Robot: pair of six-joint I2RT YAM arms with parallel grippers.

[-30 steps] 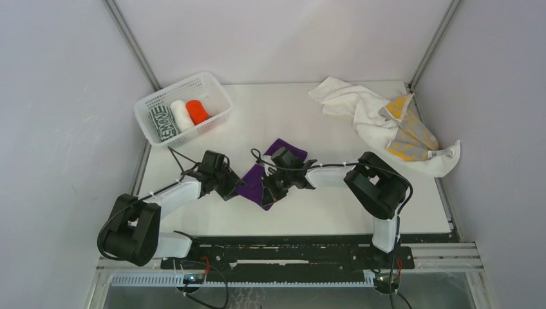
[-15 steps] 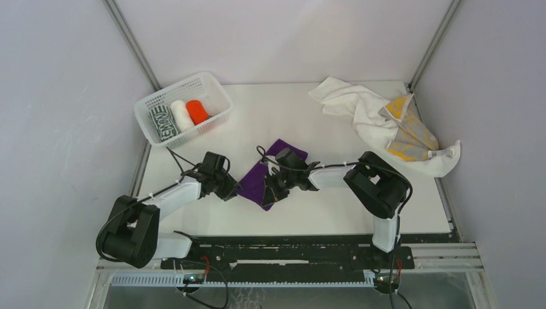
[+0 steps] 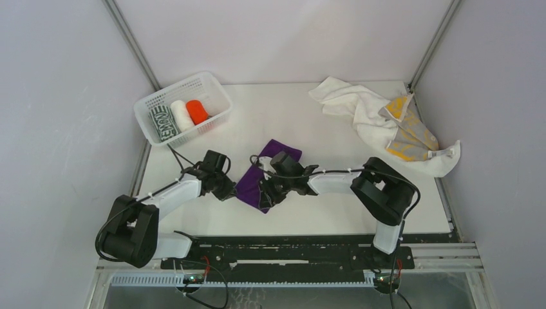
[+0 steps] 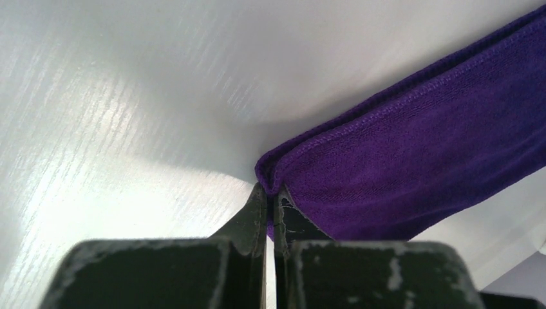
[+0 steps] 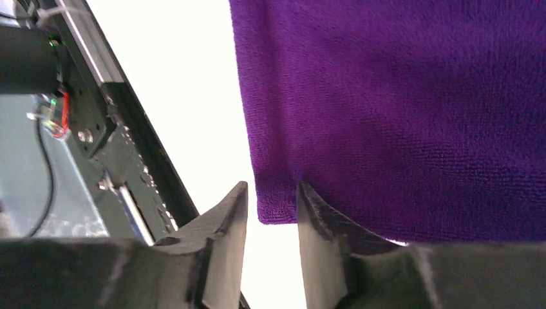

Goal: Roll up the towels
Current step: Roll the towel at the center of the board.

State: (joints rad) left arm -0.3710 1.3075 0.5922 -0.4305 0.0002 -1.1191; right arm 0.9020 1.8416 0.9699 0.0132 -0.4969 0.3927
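A purple towel (image 3: 257, 181) lies folded at the middle of the table between both arms. My left gripper (image 3: 230, 189) is shut on that towel's left folded corner (image 4: 273, 177), and the cloth (image 4: 418, 154) stretches away to the right. My right gripper (image 3: 266, 193) stands at the towel's near corner with its jaws apart. The purple edge (image 5: 277, 206) hangs in the gap without being pinched. Rolled towels sit in the basket: green-and-white (image 3: 162, 123), white (image 3: 181, 115) and orange-red (image 3: 197, 111). A loose white towel (image 3: 357, 106) and a yellow-and-grey one (image 3: 409, 134) lie at the back right.
The white mesh basket (image 3: 147, 102) stands at the back left corner. The black rail and arm bases (image 3: 290, 248) run along the near edge, also seen as the rail (image 5: 122, 148) beside the right fingers. Walls close in on both sides.
My left gripper has closed on the purple towel's left corner. My right gripper has opened, releasing its pinch, and the towel has shifted slightly left.
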